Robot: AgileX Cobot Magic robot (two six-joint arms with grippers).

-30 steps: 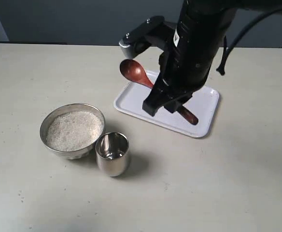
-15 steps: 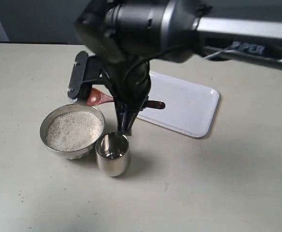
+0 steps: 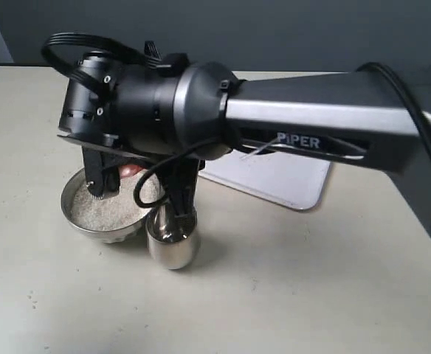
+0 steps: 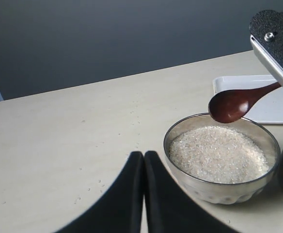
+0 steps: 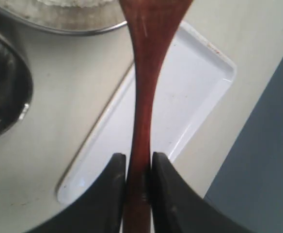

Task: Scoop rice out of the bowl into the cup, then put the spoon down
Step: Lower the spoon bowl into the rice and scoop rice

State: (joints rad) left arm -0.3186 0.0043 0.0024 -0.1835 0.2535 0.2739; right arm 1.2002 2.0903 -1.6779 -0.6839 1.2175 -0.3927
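On the right arm (image 3: pixel 304 125), which reaches over the bowl (image 3: pixel 65 200), the word "PiPER" is written in pale letters on the grey casing. No other writing can be read.

The bowl stands on the table (image 3: pixel 311 280) and is filled nearly to the rim with the rice (image 4: pixel 219 153), which makes a flat pale heap. The cup (image 3: pixel 173 247) is placed just beside the bowl, their walls almost touching. Its inside is dark in the right wrist view and partly hidden in the exterior view, so it cannot be told what is in it. A white tray (image 3: pixel 289 181) lies beyond the bowl, on the same side as the cup.

The spoon (image 4: pixel 231 104) is held by its thin handle. The right gripper (image 5: pixel 139 160) is clamped on it, one finger on each side of the handle. The oval head of the spoon is held just above the rice, at the part of the bowl's rim that faces the tray.

The left gripper (image 4: pixel 144 155) is seen near the bowl, on the side away from the tray. Its two fingers are pressed together and nothing is held between them.
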